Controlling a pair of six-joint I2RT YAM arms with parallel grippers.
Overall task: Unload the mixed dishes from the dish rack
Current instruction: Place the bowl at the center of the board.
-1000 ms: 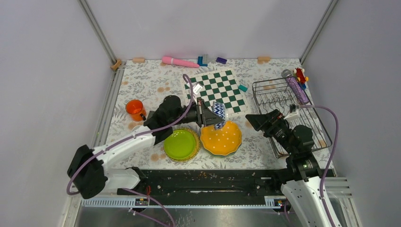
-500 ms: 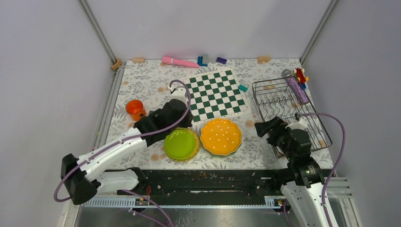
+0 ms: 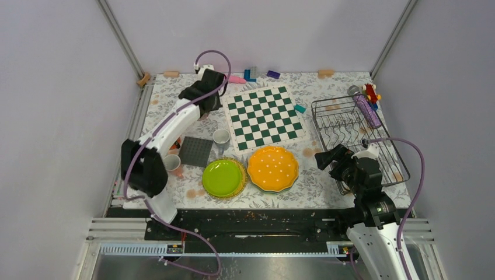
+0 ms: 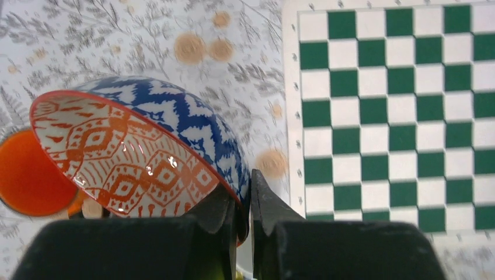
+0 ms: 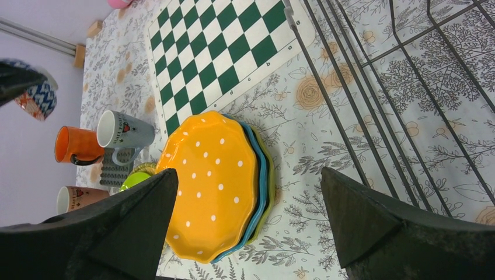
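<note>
My left gripper (image 4: 245,201) is shut on the rim of a patterned bowl (image 4: 134,143), blue zigzag outside and orange pattern inside, held tilted above the table. In the top view this gripper (image 3: 200,107) is at the far back left beside the chessboard, and the arm hides the bowl. The orange dotted plate (image 3: 272,168) tops a stack over a teal plate (image 5: 262,175) and a yellow-green plate. A lime-green plate (image 3: 222,177) lies to its left. My right gripper (image 3: 328,157) is open and empty between the stack and the dark wire dish rack (image 3: 373,153).
A grey-white cup (image 3: 221,137), a pink cup (image 3: 171,163) and an orange cup (image 5: 76,146) stand around the grey studded baseplate (image 3: 195,151). The chessboard (image 3: 265,116) lies mid-table. A purple tube (image 3: 368,111) and red toy (image 3: 369,91) sit at the rack's far end.
My left arm has swung from beside the plates to the far back left, carrying the bowl, uncovering the baseplate and cups. My right gripper pulled back slightly towards me.
</note>
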